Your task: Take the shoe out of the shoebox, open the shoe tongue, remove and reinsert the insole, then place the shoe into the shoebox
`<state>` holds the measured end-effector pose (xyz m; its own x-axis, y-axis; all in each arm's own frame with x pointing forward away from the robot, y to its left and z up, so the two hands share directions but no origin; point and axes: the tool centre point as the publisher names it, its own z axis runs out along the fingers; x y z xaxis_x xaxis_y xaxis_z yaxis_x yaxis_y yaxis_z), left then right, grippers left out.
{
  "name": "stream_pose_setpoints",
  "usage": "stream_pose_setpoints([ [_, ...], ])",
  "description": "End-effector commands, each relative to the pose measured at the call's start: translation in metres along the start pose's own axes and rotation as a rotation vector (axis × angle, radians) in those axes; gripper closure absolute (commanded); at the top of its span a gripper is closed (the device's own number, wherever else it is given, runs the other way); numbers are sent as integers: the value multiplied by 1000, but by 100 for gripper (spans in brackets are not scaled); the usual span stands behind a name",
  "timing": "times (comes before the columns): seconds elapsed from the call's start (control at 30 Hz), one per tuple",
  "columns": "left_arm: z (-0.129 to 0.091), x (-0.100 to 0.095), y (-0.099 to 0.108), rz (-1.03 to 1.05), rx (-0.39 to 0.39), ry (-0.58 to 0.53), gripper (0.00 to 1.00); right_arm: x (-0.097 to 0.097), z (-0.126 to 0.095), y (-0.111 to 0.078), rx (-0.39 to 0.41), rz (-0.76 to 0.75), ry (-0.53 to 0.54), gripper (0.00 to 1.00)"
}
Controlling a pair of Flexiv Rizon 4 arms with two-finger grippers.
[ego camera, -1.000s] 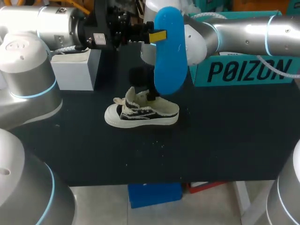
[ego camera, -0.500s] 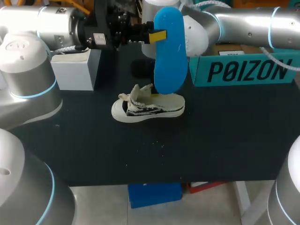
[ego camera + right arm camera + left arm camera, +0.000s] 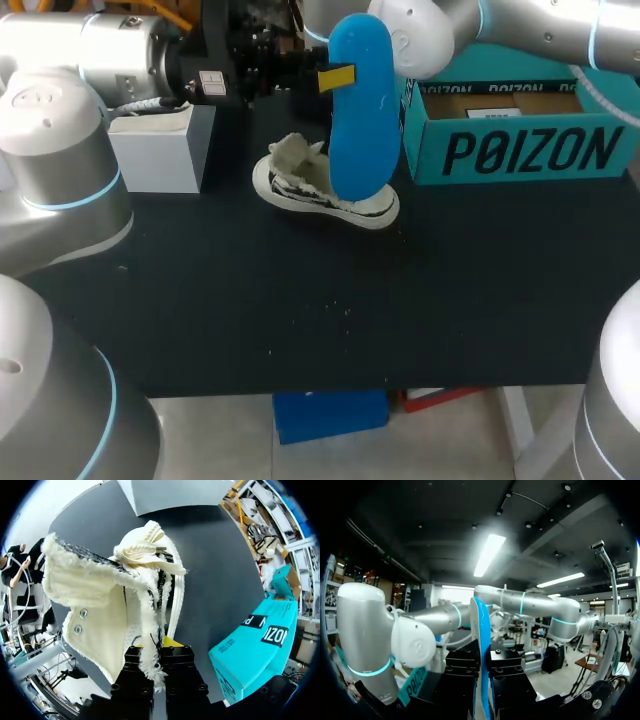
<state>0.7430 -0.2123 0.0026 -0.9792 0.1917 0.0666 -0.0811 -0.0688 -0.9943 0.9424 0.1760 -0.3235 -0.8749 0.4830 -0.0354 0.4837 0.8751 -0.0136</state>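
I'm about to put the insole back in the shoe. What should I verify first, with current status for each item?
1. Left gripper clamped on insole: ok, held upright.
2. Right gripper pinching shoe at its collar: ok.
3. Shoe opening facing the insole: cannot tell, the insole hides it in the head view.
4. Gap between insole tip and shoe: cannot tell.
5. Shoebox open, beside the shoe: ok.

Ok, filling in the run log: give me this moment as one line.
left gripper: shut on insole, upright | right gripper: shut on shoe, tilted beside shoebox | step: insole out, not yet reinserted
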Motion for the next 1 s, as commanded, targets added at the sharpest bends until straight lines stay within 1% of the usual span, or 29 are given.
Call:
stream_pose_setpoints([
  [0.03,2,0,1,3,2,-5,100,-3,3,-10,-102,948,-47,100],
  [0.1,2,0,1,3,2,-5,100,-1,4,-11,-125,1060,-39,100],
  [0.17,2,0,1,3,2,-5,100,3,5,-10,-149,1141,-16,100],
  [0.27,2,0,1,3,2,-5,100,11,8,-6,-170,1201,-4,100],
  [0.33,2,0,1,3,2,-5,100,13,8,-4,-180,1268,-19,100],
  [0.43,2,0,1,3,2,-5,100,17,5,-2,-200,1321,-25,100],
  [0.63,2,0,1,3,2,-5,100,24,6,3,-212,1361,-37,100],
  [0.83,2,0,1,3,2,-5,100,32,18,5,-209,1363,-37,100],
  [0.87,2,0,1,3,2,-5,100,34,21,6,-209,1358,-56,100],
  [0.93,2,0,1,3,2,-5,100,37,25,7,-228,1365,-53,100],
  [0.97,2,0,1,3,2,-5,100,38,27,8,-246,1351,-73,100],
  [1.0,2,0,1,3,2,-5,100,40,30,10,-255,1341,-62,100],
])
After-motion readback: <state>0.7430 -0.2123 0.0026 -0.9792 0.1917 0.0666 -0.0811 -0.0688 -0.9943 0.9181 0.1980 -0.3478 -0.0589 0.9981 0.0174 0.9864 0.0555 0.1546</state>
